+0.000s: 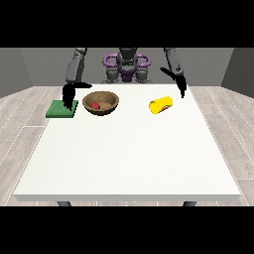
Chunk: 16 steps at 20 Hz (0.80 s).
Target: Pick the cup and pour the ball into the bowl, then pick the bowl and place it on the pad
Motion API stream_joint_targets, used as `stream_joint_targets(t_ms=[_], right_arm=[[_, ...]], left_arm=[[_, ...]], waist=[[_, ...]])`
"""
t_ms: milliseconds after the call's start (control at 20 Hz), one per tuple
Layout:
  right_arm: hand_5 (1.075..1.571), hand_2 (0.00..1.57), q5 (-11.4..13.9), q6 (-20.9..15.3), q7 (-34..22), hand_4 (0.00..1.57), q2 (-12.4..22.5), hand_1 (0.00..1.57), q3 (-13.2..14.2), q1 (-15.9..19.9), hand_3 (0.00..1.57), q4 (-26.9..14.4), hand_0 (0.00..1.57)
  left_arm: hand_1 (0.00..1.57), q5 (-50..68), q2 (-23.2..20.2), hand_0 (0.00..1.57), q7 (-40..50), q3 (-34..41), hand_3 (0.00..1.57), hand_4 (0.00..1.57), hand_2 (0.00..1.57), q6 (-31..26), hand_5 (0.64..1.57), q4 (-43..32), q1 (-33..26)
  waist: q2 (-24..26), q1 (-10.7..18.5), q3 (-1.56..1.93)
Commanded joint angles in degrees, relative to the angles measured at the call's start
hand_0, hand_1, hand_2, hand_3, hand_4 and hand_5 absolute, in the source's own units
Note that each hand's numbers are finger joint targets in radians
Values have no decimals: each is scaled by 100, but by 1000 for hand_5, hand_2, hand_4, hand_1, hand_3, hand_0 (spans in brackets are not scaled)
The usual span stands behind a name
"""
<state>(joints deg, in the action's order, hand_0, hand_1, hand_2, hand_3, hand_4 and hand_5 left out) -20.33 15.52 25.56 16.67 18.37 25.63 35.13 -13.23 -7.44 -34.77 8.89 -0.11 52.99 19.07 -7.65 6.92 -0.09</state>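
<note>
Ball (pixel 95 105) in bowl (pixel 110 105), cup (pixel 161 105) lying sideways

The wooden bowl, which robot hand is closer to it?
The robot's right hand, at the view's left, hangs just beside the wooden bowl, over the green pad. The other hand is beyond the yellow cup.

White worktop (pixel 129 158). Green pad (pixel 61 109) lies flat at 10 o'clock. Wooden bowl (pixel 101 103), just beside the pad, at 11 o'clock. Yellow cup (pixel 161 105) on its side at 1 o'clock, well apart from bowl.
</note>
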Motion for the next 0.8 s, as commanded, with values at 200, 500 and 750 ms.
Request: stream_joint_targets(t_ms=[200,500,750], right_arm=[[1570,0,95,-626,-5,0,-761,0,-202,189,0,-440,0],[1569,0,-120,-415,605,0,-256,0,227,717,0,-933,0],[1512,1571,660,-1514,65,843,-136,1571,-315,296,1571,-1248,1571]], left_arm=[[0,-45,48,0,158,-191,0,0,0,1,698,363,-364],[0,220,-345,0,188,-40,0,0,0,-357,694,1020,215],[0,61,-271,0,246,-306,0,0,0,-420,696,1172,377]], waist=[[219,102,10],[-870,451,14],[-1056,909,4]])
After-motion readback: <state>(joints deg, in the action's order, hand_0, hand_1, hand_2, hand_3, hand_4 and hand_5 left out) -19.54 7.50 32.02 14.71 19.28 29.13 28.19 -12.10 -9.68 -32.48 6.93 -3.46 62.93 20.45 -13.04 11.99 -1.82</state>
